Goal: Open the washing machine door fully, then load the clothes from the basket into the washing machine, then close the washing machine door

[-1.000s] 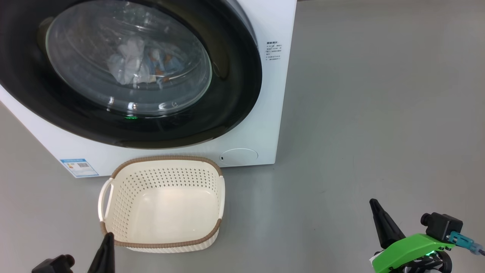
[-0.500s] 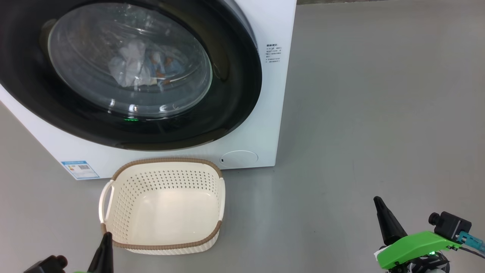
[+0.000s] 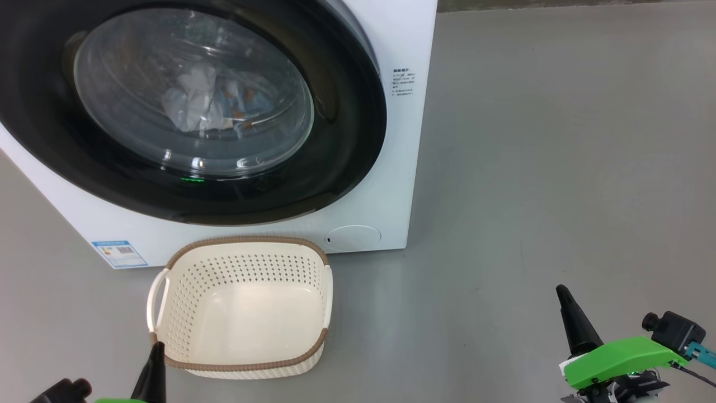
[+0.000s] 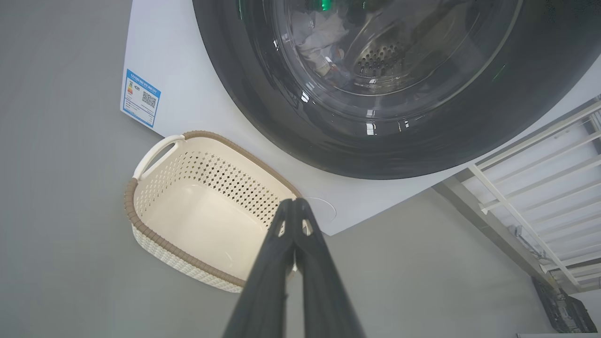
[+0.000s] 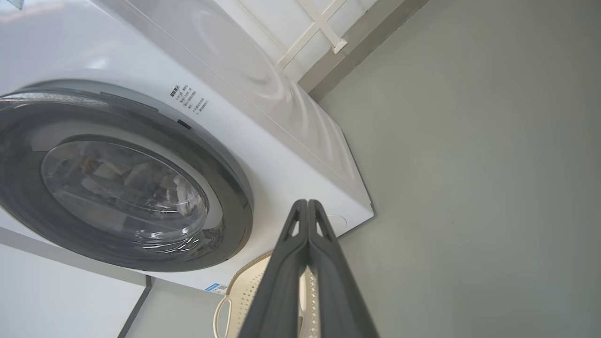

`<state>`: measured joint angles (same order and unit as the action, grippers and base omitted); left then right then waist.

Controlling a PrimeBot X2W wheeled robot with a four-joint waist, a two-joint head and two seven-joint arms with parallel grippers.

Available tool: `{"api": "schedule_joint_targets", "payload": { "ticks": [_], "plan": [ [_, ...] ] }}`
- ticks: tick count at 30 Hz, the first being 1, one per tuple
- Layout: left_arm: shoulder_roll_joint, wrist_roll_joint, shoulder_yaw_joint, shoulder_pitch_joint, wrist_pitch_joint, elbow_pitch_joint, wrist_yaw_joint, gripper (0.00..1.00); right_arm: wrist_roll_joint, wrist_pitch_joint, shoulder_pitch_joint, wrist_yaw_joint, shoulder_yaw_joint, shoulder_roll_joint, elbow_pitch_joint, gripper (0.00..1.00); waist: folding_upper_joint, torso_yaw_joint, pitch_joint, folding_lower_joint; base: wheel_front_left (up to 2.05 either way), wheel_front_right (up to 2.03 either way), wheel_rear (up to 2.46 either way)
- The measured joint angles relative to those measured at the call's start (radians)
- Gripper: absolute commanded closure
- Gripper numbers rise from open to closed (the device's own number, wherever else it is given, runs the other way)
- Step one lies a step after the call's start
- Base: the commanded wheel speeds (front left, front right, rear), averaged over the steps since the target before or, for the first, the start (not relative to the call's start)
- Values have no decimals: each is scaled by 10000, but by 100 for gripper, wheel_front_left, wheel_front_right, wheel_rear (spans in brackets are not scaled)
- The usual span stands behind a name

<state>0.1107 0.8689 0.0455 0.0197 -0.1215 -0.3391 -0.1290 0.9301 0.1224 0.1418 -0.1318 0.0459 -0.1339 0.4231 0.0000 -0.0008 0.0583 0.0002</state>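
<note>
The washing machine door [image 3: 184,190] is sitting closed against the front of the washing machine [image 3: 403,140], its glossy black rim lying flush with the white panel. Whether the latch is fully catching cannot be told. The clothes [image 3: 207,103] are lying inside the drum and showing through the bulging glass as a crumpled white piece beside a blue one with orange-brown prints. The basket [image 3: 240,263] is standing empty on the floor [image 3: 531,168] just in front of the machine, below the door, between the blue label [image 3: 119,253] and the round white cap [image 3: 353,237].

By this layout, the loading and the closing are looking done, with nothing left to carry.

The door is probably behaving as a stiff, fairly heavy hinged part with a slick rim. If it is needing a last push, the black rim is looking like the safer place to press, not the glass bowl. The garments are looking soft, light and limp, so a pinch on a raised fold would suit them. The basket is likely light and rigid, best taken by a side handle.

The left tool [image 3: 158,350] is hanging low just beside the basket's near corner, its two fingers pressed together on nothing. The right tool [image 3: 562,294] is hovering well apart to the right over bare floor, likewise closed and empty.
</note>
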Motion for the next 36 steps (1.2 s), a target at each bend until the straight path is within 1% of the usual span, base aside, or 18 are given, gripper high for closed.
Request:
{"api": "schedule_joint_targets", "payload": {
  "ticks": [36],
  "plan": [
    [-324,3452,-552,190,1055,299,10,100,3116,-1070,-215,27,-849,376,-685,100,0,3,-258,-1,0,0,0]
  ]
}}
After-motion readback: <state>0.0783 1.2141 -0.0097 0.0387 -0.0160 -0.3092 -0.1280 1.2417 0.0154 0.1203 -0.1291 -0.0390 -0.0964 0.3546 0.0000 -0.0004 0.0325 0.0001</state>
